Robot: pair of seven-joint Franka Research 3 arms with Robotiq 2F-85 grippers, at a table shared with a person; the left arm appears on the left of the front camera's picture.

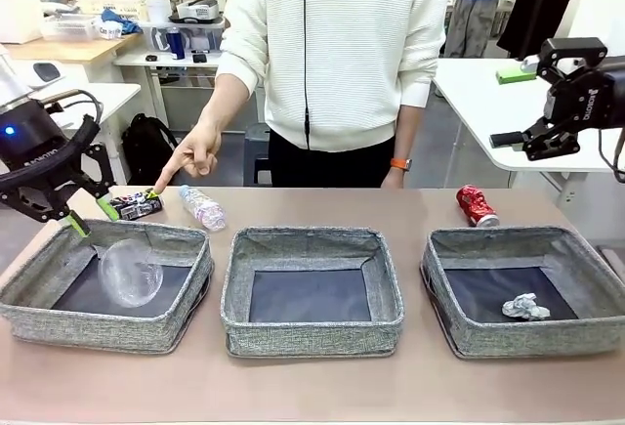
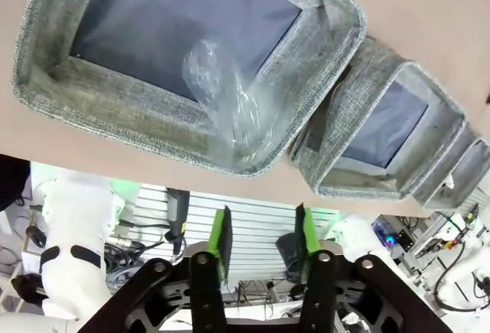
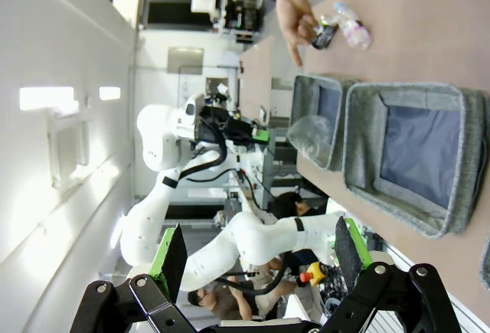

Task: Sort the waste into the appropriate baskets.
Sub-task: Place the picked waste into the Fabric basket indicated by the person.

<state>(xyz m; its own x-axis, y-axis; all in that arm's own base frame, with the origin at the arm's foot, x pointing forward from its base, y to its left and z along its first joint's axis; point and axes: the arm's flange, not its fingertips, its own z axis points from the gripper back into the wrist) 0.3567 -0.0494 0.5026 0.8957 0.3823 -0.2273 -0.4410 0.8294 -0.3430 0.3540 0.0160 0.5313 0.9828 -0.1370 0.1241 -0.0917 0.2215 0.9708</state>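
Tan tabletop is shared with a person at its far side, and three baskets are set in a row along it. The cup is seen falling into the left basket, just let go, so it can't yet be judged as sorted; just above that basket's far-left corner the left gripper is held, jaws parted with nothing between them, a stance suited to a drop rather than a grasp. Behind the basket the black can and the bottle are laid near each other but apart; a hand is pointed down at them, probably to mark what is wanted next. Nothing is held by the middle basket; the paper ball is lodged in the right basket, and the red can is seen just behind it. The right gripper is held high at the right, jaws spread wide and unladen, presumably so that the table is left free.
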